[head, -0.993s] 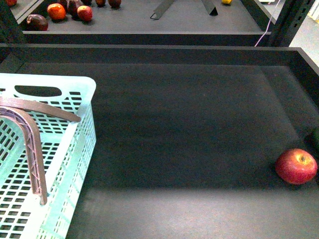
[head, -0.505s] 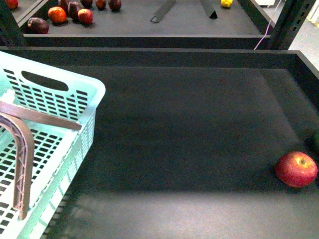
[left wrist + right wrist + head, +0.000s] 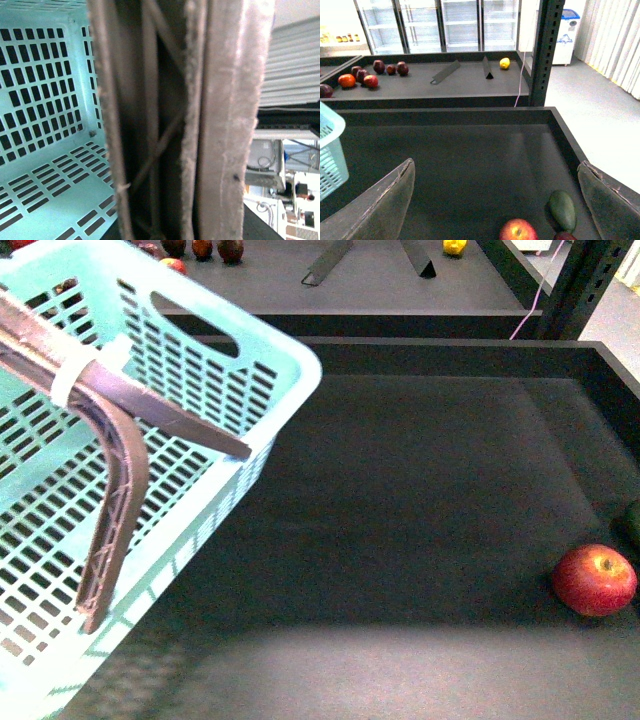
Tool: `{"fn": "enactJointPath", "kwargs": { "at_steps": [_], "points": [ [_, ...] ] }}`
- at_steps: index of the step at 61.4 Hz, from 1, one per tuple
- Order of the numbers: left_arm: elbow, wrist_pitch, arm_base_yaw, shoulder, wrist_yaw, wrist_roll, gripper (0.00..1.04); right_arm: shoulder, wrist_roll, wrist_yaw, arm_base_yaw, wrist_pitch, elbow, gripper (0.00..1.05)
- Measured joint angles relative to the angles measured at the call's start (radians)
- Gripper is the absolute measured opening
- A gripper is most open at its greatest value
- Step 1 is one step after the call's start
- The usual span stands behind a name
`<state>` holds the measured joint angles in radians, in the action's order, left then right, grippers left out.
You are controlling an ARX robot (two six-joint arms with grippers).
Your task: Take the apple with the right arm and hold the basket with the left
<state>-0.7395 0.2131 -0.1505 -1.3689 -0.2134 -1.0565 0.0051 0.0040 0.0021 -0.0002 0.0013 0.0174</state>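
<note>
The mint-green basket [image 3: 190, 380] fills the left of the front view, lifted and tilted, its brownish ribbed handle [image 3: 120, 490] across it with a white zip tie. My left gripper is shut on the basket's handle [image 3: 200, 125], which fills the left wrist view; the gripper itself is hidden. The basket's slotted inside [image 3: 45, 110] shows beside it. The red apple [image 3: 594, 580] lies at the tray's right side. In the right wrist view the apple [image 3: 518, 231] sits between my open right gripper's [image 3: 502, 200] wide-apart fingers [image 3: 385, 205], a little ahead of them.
A green avocado-like fruit [image 3: 563, 210] and a dark red fruit [image 3: 565, 236] lie right beside the apple. The tray's right wall [image 3: 615, 370] is close to them. Small dark red fruits [image 3: 365, 77] and a yellow one [image 3: 504, 63] lie on the far shelf.
The basket has risen and swung right and toward the camera, tilting more. The apple has not moved.
</note>
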Motion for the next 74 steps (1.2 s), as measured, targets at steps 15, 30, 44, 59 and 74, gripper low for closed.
{"fn": "enactJointPath", "kwargs": {
  "at_steps": [15, 30, 44, 59, 74],
  "points": [
    [-0.093, -0.019, -0.208, -0.041, 0.053, 0.013, 0.16, 0.000, 0.000, 0.000, 0.000, 0.000, 0.000, 0.96],
    [-0.161, -0.019, -0.373, -0.109, 0.069, 0.005, 0.16, 0.000, 0.000, 0.000, 0.000, 0.000, 0.000, 0.96],
    [-0.192, -0.013, -0.430, -0.127, 0.076, -0.005, 0.16, 0.000, 0.000, 0.000, 0.000, 0.000, 0.000, 0.96],
    [-0.192, 0.019, -0.430, -0.123, 0.056, -0.007, 0.16, 0.000, 0.000, 0.000, 0.000, 0.000, 0.000, 0.96],
    [-0.192, 0.019, -0.430, -0.123, 0.060, -0.008, 0.16, 0.105, -0.045, -0.106, -0.047, -0.187, 0.072, 0.96]
  ]
}}
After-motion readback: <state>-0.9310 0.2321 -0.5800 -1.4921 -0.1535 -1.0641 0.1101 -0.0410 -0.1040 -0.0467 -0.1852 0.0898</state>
